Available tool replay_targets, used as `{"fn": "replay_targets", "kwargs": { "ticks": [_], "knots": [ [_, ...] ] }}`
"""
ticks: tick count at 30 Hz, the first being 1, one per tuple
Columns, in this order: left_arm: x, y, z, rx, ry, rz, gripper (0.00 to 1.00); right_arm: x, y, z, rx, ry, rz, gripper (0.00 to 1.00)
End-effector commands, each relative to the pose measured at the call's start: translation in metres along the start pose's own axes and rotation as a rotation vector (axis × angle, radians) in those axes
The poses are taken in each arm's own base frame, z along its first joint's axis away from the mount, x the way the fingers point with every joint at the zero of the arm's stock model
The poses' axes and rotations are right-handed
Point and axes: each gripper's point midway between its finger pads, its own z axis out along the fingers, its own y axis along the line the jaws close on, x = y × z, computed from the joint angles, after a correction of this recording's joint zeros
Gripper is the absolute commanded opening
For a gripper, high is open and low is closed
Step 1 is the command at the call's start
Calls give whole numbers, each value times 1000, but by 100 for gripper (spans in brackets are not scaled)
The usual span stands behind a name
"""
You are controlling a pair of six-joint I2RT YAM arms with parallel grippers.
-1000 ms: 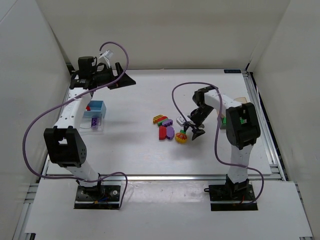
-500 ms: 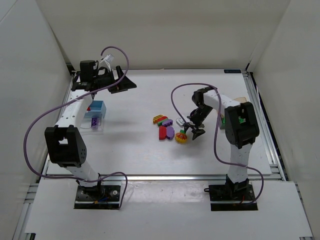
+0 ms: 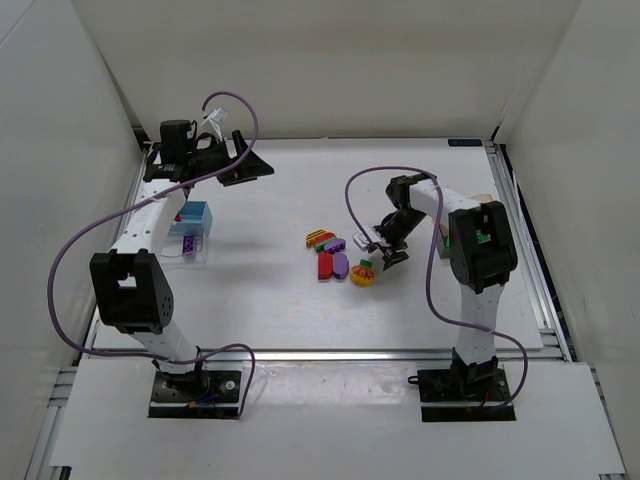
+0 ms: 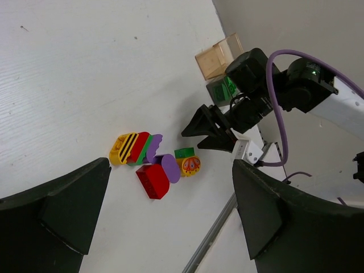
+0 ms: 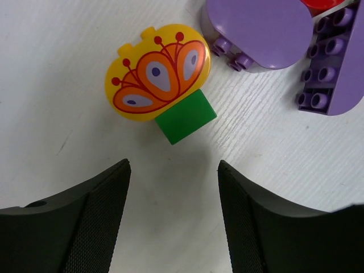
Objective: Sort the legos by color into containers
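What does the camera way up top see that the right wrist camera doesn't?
Only the top view shows the left gripper, the blue box and the yellow striped block. Only the right wrist view clearly shows the petal drawing on the yellow flower block and the studs on the round purple block. Both show that flower block, the green block by it, and the open right gripper.

Bolted at the near edge, the left arm (image 3: 150, 215) stretches far forward and upward, its wrist turned inward toward the middle. The left gripper (image 3: 255, 160) hangs high, its two black fingers (image 4: 57, 210) spread wide with nothing between them. The right arm (image 3: 480, 250) folds over at the elbow, forearm sloping inward and down. The right gripper (image 3: 385, 257) points downward close above the surface, jaws partly apart and holding nothing.
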Motion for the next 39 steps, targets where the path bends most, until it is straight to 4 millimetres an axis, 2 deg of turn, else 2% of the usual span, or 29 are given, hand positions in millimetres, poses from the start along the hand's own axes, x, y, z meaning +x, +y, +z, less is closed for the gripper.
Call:
{"fn": "replay_targets", "kwargs": {
  "ticks": [1,11,21,27,30,33,35,38,39],
  "knots": [
    [-11,-10,-4,28,-24,27,99,-12,-44,4,25,9,-888,67],
    [-10,-9,-5,27,-24,21,99,-31,-53,20,43,-31,-923,69],
    [-8,-10,-6,30,-22,18,100,-49,-41,29,28,-75,-932,69],
    [-5,-9,-6,31,-17,15,99,-56,-29,27,15,-97,-926,63],
    [-4,-10,-6,33,-17,15,99,-59,-23,28,15,-106,-924,55],
    [-3,-9,-6,31,-16,7,99,-62,-21,28,23,-113,-913,43],
    [-2,-9,-6,28,-14,5,99,-64,-20,27,32,-119,-902,39],
    [3,-16,-4,38,-5,29,99,-67,-22,23,49,-110,-883,27],
    [5,-20,-4,39,-3,41,99,-67,-23,21,55,-102,-877,19]
  ]
}}
